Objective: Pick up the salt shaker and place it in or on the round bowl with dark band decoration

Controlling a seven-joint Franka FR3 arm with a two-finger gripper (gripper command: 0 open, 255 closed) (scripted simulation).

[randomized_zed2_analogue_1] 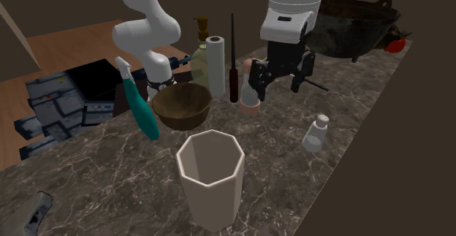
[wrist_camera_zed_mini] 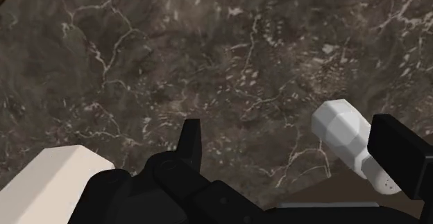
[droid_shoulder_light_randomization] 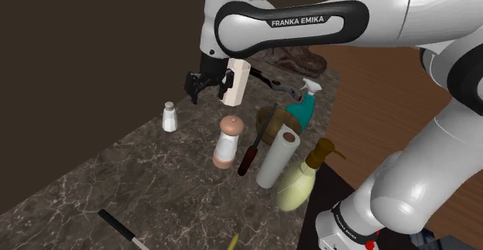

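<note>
**Closing in on the shaker, nothing gripped yet**

Judged to be in the approach step: nothing grasped, nothing lifted. Hovering with the gripper [droid_shoulder_light_randomization: 209,86] above the dark marble counter [droid_shoulder_light_randomization: 85,183], jaws apart and clamped on nothing.

In the shoulder view, look to 8 o'clock of the gripper for the salt shaker [droid_shoulder_light_randomization: 169,117]: small, white, standing on the counter, apart from the other things. In the second exterior view, found at 5 o'clock of the gripper. From the wrist, seen just inside one finger [wrist_camera_zed_mini: 399,153] and partly hidden behind it, well off the gripper's midline.

Next move, as judged:
- Shift sideways to centre the shaker between the fingers.
- Lower around its body, close, and lift straight up.
- Carry to the brown round bowl [randomized_zed2_analogue_1: 179,114], at 9 o'clock of the shaker in the second exterior view and well apart from it.

Around the route in that view:
- Pepper grinder [randomized_zed2_analogue_1: 251,92] close behind the gripper and near the line from shaker to bowl, so likely worth a high carry.
- Upright knife [randomized_zed2_analogue_1: 234,59] and paper roll [randomized_zed2_analogue_1: 215,65] at 1 o'clock of the bowl.
- Teal spray bottle [randomized_zed2_analogue_1: 139,107] just beside the bowl at 9 o'clock.
- Cream faceted cup [randomized_zed2_analogue_1: 210,176] at 8 o'clock of the shaker, off the path.
</note>
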